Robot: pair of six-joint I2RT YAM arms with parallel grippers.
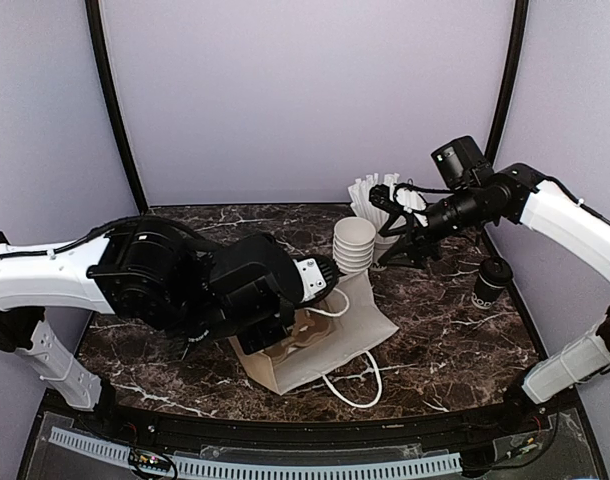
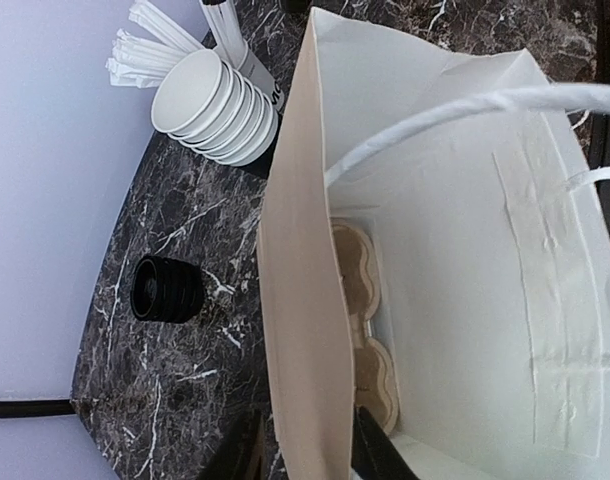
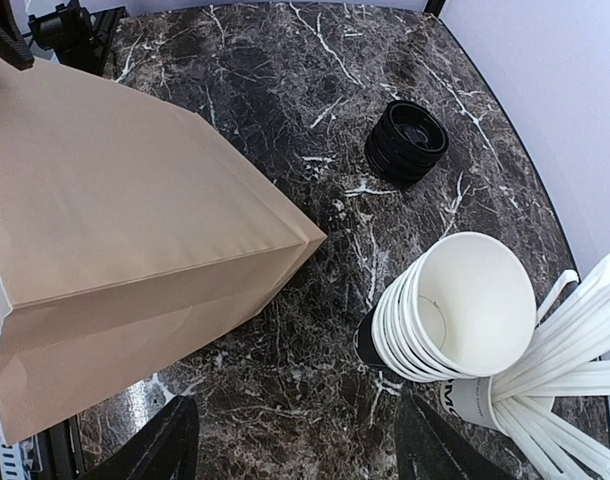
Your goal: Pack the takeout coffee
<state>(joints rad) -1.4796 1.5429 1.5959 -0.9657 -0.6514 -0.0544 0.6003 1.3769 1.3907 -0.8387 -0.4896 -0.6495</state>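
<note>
The takeout coffee, a small black cup with a black lid, stands on the marble table at the right, under my right arm. It shows in neither wrist view. A tan paper bag with white handles is at the centre, its mouth towards my left arm. My left gripper is opening around the bag's side wall, one finger inside and one outside. A cardboard cup carrier sits at the bag's bottom. My right gripper is open and empty, above the table between the bag and the cup pile.
A pile of lidless white cups stands behind the bag. Beside it is a white cup of wrapped straws. The purple back wall and black posts ring the table.
</note>
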